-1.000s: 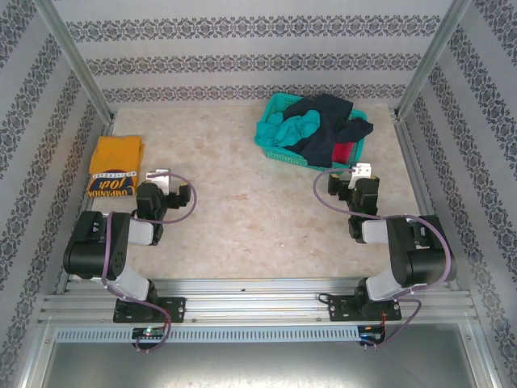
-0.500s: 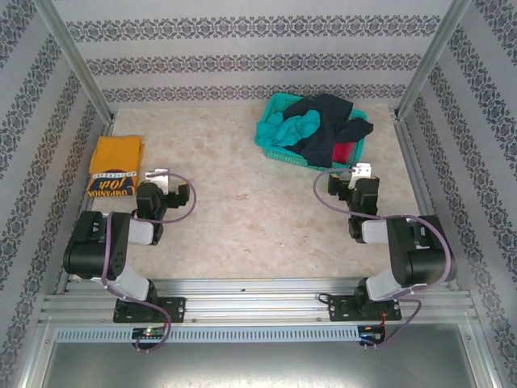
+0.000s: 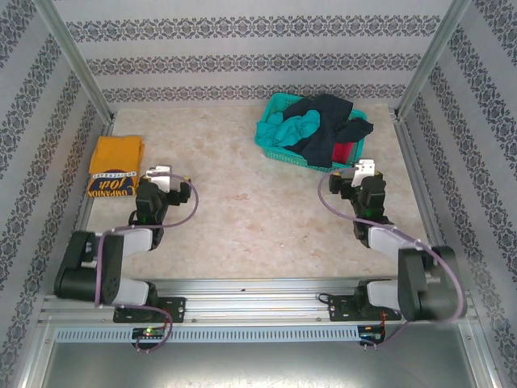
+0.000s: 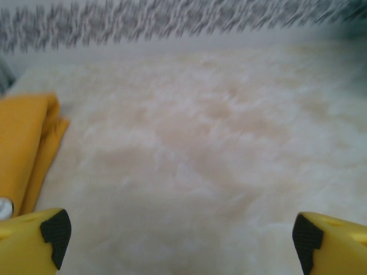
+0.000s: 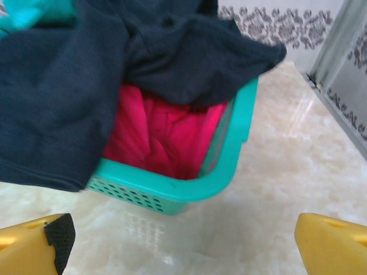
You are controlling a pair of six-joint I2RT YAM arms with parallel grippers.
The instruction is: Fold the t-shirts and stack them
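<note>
Left gripper (image 3: pixel 159 173): jaws spread wide, nothing between them, low over the bare table (image 3: pixel 242 210), left of centre in the top view.
Right gripper (image 3: pixel 363 168): wide open too and empty, right of centre, just short of the basket (image 3: pixel 279 149).
Yellow t-shirt (image 3: pixel 115 164): folded flat at the left edge, near the left gripper, not touching.
Teal t-shirt (image 3: pixel 292 128): crumpled in the basket, upper centre, beside a navy garment (image 3: pixel 323 121) and a red garment (image 3: pixel 343 152).

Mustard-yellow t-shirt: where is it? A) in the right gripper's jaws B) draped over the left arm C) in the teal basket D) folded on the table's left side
D: the mustard-yellow t-shirt lies folded on the table near its left edge, well apart from the teal basket.
</note>
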